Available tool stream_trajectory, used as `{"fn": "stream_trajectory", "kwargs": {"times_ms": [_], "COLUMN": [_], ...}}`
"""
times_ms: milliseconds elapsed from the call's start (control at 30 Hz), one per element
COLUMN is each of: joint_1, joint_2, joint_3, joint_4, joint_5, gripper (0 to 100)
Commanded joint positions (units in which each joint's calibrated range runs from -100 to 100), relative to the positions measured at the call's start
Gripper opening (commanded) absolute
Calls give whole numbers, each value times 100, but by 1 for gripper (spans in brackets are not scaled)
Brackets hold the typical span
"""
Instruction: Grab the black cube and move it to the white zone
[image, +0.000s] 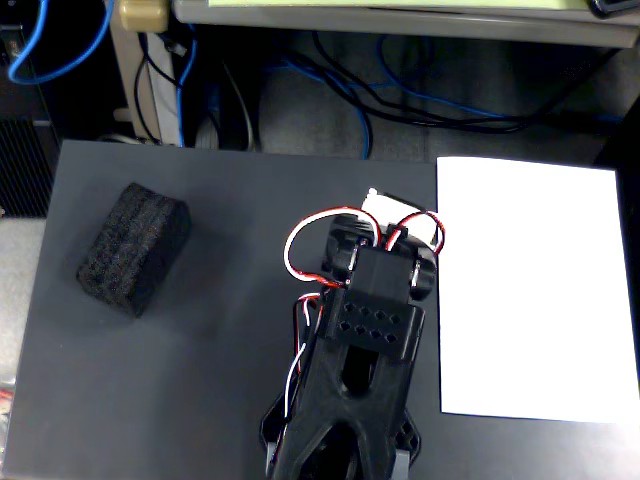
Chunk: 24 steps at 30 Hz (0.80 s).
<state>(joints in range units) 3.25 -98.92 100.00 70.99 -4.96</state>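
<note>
In the fixed view, which looks down from above, the black cube (134, 248) lies on the left part of a dark grey mat (220, 370), sitting at a slant so that its long side runs from upper right to lower left; its top is rough and porous, and a faint seam crosses it lengthwise. Nothing touches it. The white zone (530, 290), a plain rectangular paper sheet, lies along the right side of the mat, well apart from the cube, and its surface is bare. Between the two stands the black plastic arm (350, 400), rising from the bottom edge of the picture and reaching upward toward the middle of the mat. Its wrist block, with a grid of small round holes, sits just left of the sheet's left edge. Red, white and black wires (300, 255) loop around the upper end of the arm, and a small white part shows at its top. The pincer (385, 225) is at that far end, mostly hidden beneath the arm's own body, so I cannot tell whether its fingers are apart or together; it holds nothing that can be seen, and it is nearer the sheet than the cube. Beyond the mat's top edge, blue and black cables (400, 100) trail over the floor under a pale desk (400, 20).
</note>
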Motion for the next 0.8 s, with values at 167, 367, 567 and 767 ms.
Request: {"fn": "stream_trajectory", "kwargs": {"times_ms": [167, 367, 567, 767], "joint_1": [-605, -605, -605, -605], "joint_2": [-66, -66, -66, -75], "joint_3": [-9, -9, -9, -163], "joint_4": [54, 54, 54, -6], "joint_5": [433, 401, 396, 386], "gripper": [2, 1, 1, 1]}}
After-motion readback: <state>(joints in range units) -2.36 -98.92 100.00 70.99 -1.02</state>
